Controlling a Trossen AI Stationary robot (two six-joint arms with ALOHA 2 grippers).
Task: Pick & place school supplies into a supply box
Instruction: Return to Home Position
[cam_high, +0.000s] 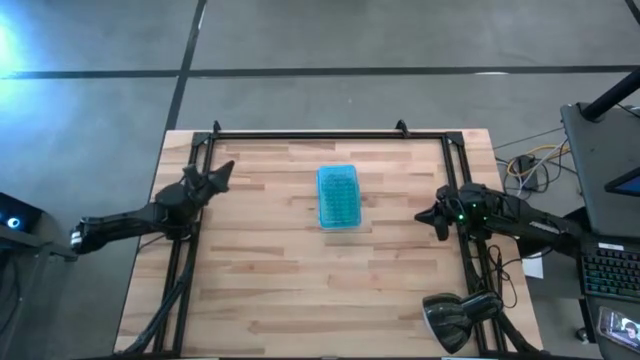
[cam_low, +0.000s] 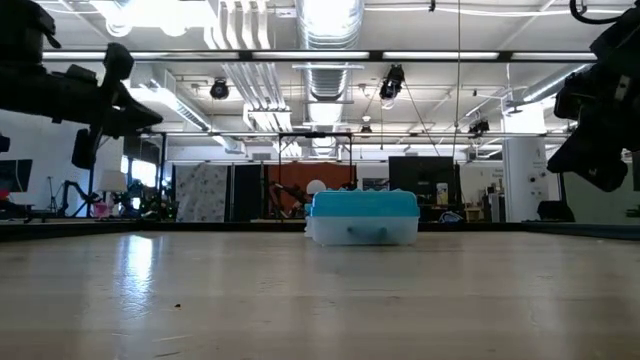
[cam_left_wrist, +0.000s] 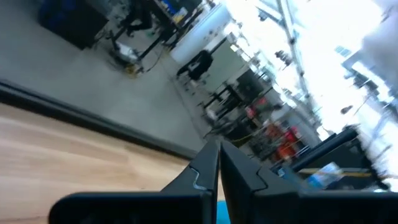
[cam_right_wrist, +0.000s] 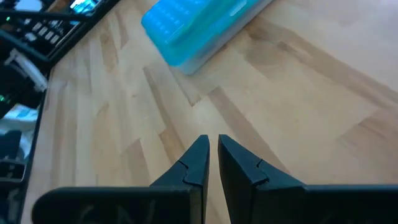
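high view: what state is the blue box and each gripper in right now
teal-lidded clear plastic supply box: closed, lying flat, nothing touching it.
left gripper: shut, empty, raised off to the box's left.
right gripper: shut, empty, raised off to the box's right.

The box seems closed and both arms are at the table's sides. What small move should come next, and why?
Probably just draw both arms back to rest. The supply box sits closed at mid-table, teal lid on top; no loose supplies show on the table. The left gripper and right gripper are apart from it, holding nothing.
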